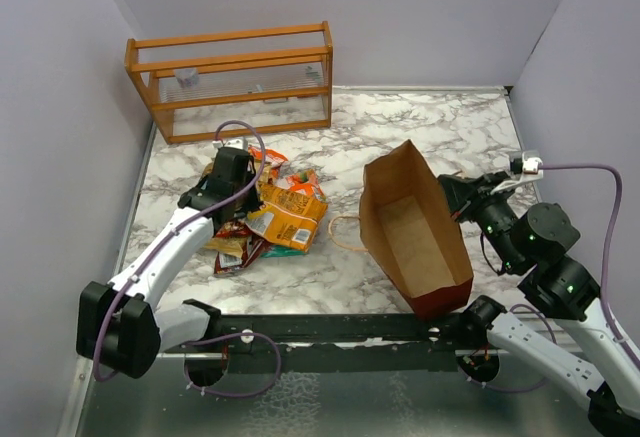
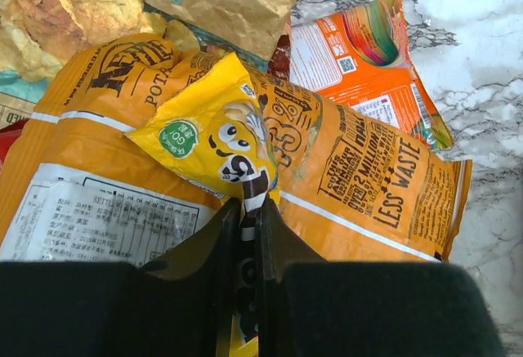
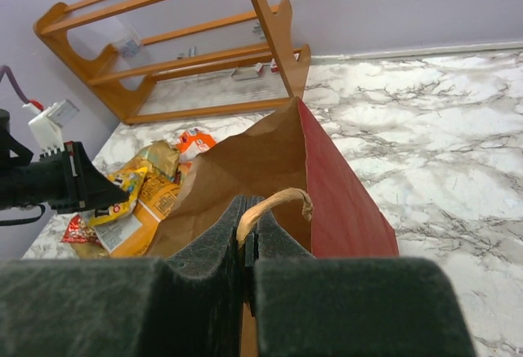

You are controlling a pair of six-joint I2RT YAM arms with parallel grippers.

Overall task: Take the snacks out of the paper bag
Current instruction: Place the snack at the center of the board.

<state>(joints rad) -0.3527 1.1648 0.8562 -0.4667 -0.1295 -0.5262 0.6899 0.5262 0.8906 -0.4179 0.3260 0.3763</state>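
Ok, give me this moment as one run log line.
left gripper: shut on yellow packet, over snack pile | right gripper: shut on paper bag at rim | bag: no packet visible inside

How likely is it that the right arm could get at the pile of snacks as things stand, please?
Probably not. The right gripper is shut on the paper bag at its cord handle, and the bag stands between it and the snacks, which lie on the left arm's side.
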